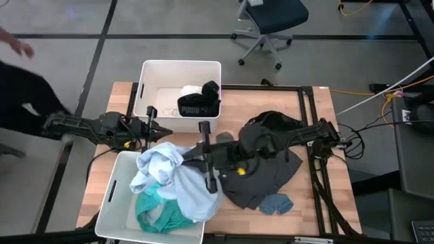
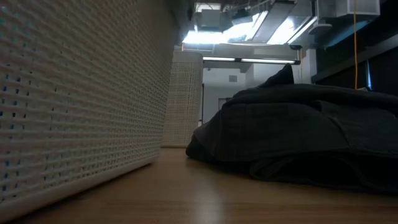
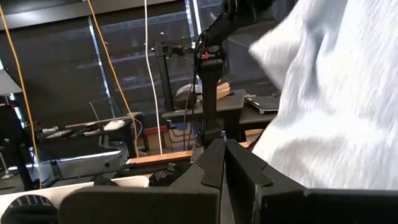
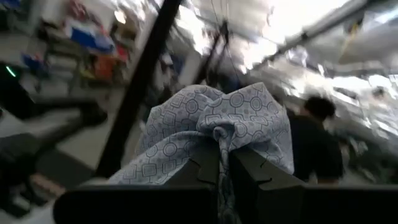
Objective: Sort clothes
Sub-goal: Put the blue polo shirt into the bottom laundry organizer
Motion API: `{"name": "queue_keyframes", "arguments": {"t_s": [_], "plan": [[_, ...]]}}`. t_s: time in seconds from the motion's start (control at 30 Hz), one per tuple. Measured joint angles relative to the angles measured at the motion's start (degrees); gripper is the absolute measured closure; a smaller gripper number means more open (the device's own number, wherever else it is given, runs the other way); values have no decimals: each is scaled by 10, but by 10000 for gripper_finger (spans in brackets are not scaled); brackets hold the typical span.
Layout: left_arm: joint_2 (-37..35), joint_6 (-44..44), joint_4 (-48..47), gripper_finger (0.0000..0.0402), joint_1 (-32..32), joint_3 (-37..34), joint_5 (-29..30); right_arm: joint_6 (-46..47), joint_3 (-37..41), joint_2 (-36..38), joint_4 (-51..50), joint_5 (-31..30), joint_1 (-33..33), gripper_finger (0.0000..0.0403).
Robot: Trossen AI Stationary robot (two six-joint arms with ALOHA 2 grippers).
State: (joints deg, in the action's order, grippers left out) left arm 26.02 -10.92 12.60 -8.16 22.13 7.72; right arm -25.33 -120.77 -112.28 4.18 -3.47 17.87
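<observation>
My right gripper (image 1: 188,160) reaches across from the table's right and is shut on a pale blue patterned garment (image 1: 178,177). The garment hangs over the near white bin (image 1: 112,203), where a teal garment (image 1: 157,213) lies. The far white bin (image 1: 152,74) holds a black garment with PUMA lettering (image 1: 198,105) and a white one (image 1: 192,91). A dark grey pile of clothes (image 1: 268,159) and a small blue piece (image 1: 275,203) lie on the table. My left gripper (image 1: 161,130) waits shut between the two bins, touching nothing. My right gripper pinches a bunched fold of the pale blue garment (image 4: 219,127) between its two fingers, several layers gathered together. The fingers come roughly level from the table's right. The cloth hangs slack below them, its lower part draped over the near bin's right rim (image 1: 196,203).
The dark pile (image 2: 298,130) covers part of the table's right half. The near bin's perforated wall (image 2: 74,93) stands close on the left of the low view, the far bin (image 2: 183,99) behind it. An office chair (image 1: 268,24) and a person's hand (image 1: 17,44) show beyond the far edge.
</observation>
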Motion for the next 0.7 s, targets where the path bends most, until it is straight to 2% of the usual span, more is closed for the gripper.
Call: {"name": "queue_keyframes", "arguments": {"t_s": [0.2, 0.37, 0.57, 0.7], "plan": [[0, 0, 0, 396, 0, 0, 0, 6, 0, -10, -142, -37, 0, 385], [0, 0, 0, 396, 0, 0, 0, 51, 0, -36, -241, -22, 1, 385], [0, 0, 1, 396, 0, 0, 0, 143, 0, -80, -307, -13, 1, 377], [0, 0, 1, 396, 0, 0, 0, 176, 1, -103, -326, 5, 1, 348]]}}
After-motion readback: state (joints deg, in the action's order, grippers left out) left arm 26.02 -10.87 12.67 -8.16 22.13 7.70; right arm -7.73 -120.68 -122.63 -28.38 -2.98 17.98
